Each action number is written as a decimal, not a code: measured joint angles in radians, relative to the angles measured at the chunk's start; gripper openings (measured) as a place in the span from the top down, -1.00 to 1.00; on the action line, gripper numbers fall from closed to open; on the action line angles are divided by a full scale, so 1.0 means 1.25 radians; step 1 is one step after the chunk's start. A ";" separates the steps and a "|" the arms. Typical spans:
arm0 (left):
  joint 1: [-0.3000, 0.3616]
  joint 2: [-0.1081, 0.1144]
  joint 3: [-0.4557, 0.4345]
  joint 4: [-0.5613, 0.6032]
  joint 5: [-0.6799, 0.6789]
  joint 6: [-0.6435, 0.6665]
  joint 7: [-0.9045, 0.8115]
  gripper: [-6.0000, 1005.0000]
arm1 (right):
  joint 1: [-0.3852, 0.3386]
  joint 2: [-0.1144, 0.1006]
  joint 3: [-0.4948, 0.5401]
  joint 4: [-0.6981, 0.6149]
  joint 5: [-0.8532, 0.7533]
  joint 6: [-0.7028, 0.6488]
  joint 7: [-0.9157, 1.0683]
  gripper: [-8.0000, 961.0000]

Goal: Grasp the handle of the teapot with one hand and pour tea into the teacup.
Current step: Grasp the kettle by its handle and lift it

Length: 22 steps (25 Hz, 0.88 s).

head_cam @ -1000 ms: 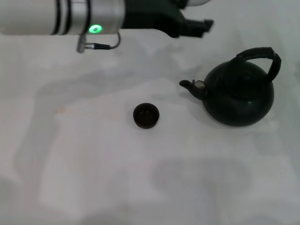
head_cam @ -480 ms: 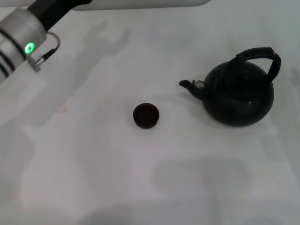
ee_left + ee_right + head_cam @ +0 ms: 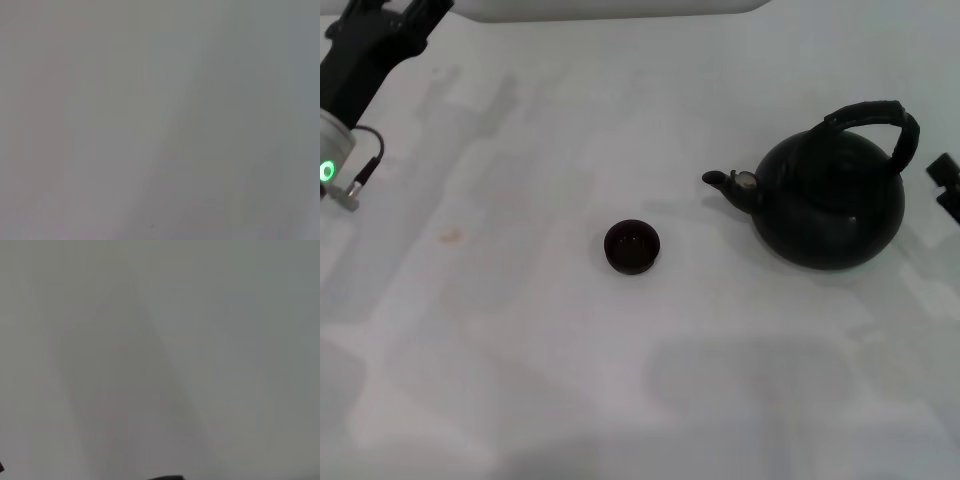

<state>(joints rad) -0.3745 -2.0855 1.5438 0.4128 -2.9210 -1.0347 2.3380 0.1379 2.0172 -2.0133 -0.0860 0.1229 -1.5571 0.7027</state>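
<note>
At three o'clock of the teapot (image 3: 830,200), just beside its handle (image 3: 876,122), the right gripper (image 3: 945,183) is seen; finger state cannot be told.

Soft even light, faint broad shadows on the table (image 3: 520,350); wrist views blank grey.

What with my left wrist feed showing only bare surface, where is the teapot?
Observer: The teapot stands upright on the robot's right half of the table.
Operator: And the teacup?
Observer: The teacup sits left of the spout, apart from it.
Operator: Which gripper is nearer the handle?
Observer: The right gripper, just right of the teapot, is nearer the handle; the left gripper is at the far left.
</note>
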 joint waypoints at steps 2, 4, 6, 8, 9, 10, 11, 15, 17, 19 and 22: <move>0.002 -0.001 -0.002 -0.007 -0.001 -0.001 -0.003 -0.69 | 0.010 0.001 -0.004 -0.001 -0.004 0.016 0.000 -0.81; 0.002 -0.001 -0.002 -0.013 -0.002 -0.002 -0.003 -0.69 | 0.023 0.001 -0.014 -0.004 -0.006 0.031 0.000 -0.81; -0.001 -0.001 -0.002 -0.019 -0.002 -0.002 -0.003 -0.69 | 0.041 0.002 -0.026 -0.006 -0.008 0.057 0.000 -0.81; -0.002 -0.001 -0.002 -0.020 -0.003 -0.002 -0.003 -0.69 | 0.058 0.003 -0.029 -0.016 -0.008 0.101 0.000 -0.81; -0.002 -0.001 -0.002 -0.020 -0.003 -0.002 -0.005 -0.69 | 0.062 0.003 -0.029 -0.023 -0.008 0.118 0.000 -0.81; -0.002 -0.001 -0.001 -0.020 -0.003 -0.002 -0.011 -0.69 | 0.066 0.003 -0.028 -0.034 -0.007 0.139 -0.001 -0.80; -0.002 -0.001 0.000 -0.021 -0.003 -0.002 -0.017 -0.69 | 0.068 0.003 -0.026 -0.040 -0.005 0.148 -0.001 -0.80; 0.002 0.000 -0.002 -0.022 -0.003 -0.003 -0.030 -0.69 | 0.077 0.003 -0.020 -0.048 0.001 0.159 -0.009 -0.80; 0.004 0.000 -0.002 -0.022 -0.003 -0.003 -0.030 -0.69 | 0.081 0.004 -0.019 -0.048 0.002 0.166 -0.010 -0.80; 0.004 0.000 -0.003 -0.023 -0.003 -0.003 -0.031 -0.69 | 0.083 0.004 -0.018 -0.048 0.003 0.171 -0.010 -0.80; 0.004 0.000 -0.003 -0.023 -0.003 -0.003 -0.031 -0.69 | 0.083 0.004 -0.018 -0.048 0.004 0.174 -0.010 -0.75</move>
<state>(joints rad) -0.3690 -2.0853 1.5401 0.3842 -2.9252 -1.0385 2.2999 0.2422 2.0218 -2.0364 -0.1462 0.1274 -1.3399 0.6903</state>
